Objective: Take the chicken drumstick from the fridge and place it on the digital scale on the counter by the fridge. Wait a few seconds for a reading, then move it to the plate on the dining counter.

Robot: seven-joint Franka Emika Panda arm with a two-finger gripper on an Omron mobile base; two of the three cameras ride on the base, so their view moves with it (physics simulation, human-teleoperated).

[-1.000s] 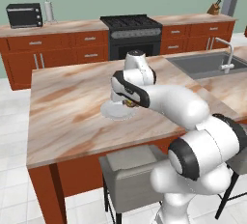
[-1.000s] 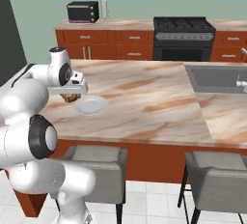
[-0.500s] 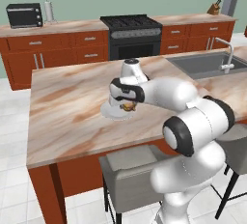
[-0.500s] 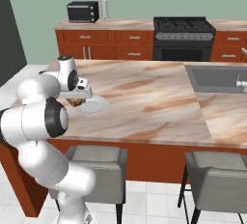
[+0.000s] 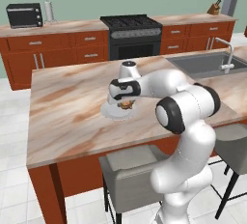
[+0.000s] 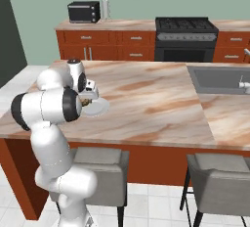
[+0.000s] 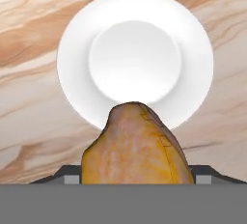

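A: Where is the chicken drumstick [image 7: 137, 146]?

B: Your end effector [image 5: 126, 105] is pinching it, just above the plate [image 7: 135, 57] on the desk [image 5: 72, 112]. You move sideways toward the plate's middle.

Simulated kitchen, green walls and red-brown cabinets

A black stove [image 5: 131, 35] sits along the back wall counter [image 6: 112, 25], with a black toaster oven [image 6: 84, 12] at its left end; grey stools [image 6: 218, 174] stand on the pale tiled floor [image 5: 14, 189].
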